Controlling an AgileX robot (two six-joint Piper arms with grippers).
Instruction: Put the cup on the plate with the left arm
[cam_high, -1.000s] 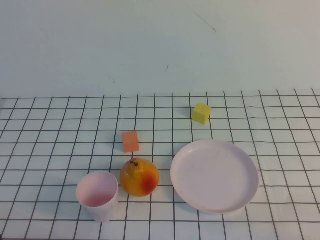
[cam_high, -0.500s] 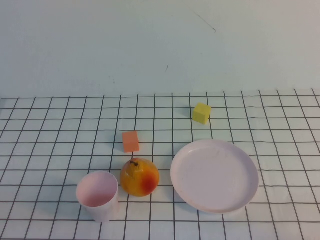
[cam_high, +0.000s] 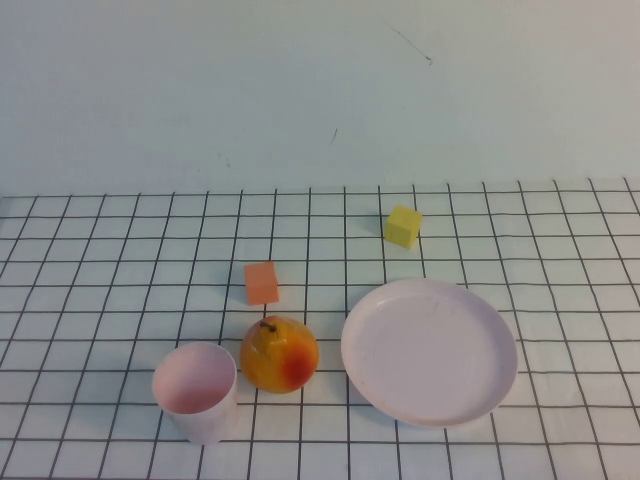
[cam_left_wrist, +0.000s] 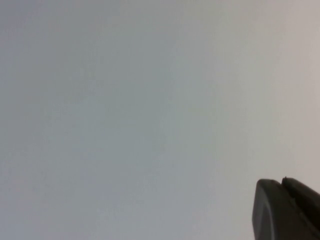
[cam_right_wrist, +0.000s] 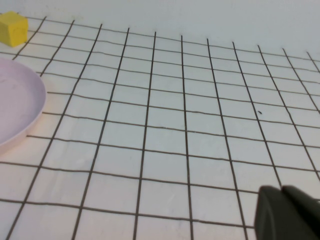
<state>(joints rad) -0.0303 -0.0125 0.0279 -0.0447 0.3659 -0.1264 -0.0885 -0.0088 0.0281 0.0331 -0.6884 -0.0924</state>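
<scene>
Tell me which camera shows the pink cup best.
The high view: the cup stands upright beside the pear, whole and unobstructed. The left wrist view shows only blank wall; the right wrist view shows the plate, no cup.

Cup (cam_high: 196, 391): small, pale pink, handleless, upright, mouth open, on the gridded surface (cam_high: 100, 300) near its front-left. Plate (cam_high: 429, 350): large, round, pale pink, shallow, raised rim, lying flat to the cup's right, well apart from it.

Left gripper (cam_left_wrist: 287, 210) and right gripper (cam_right_wrist: 285, 212): each shows only as a dark edge in its own wrist view.
</scene>
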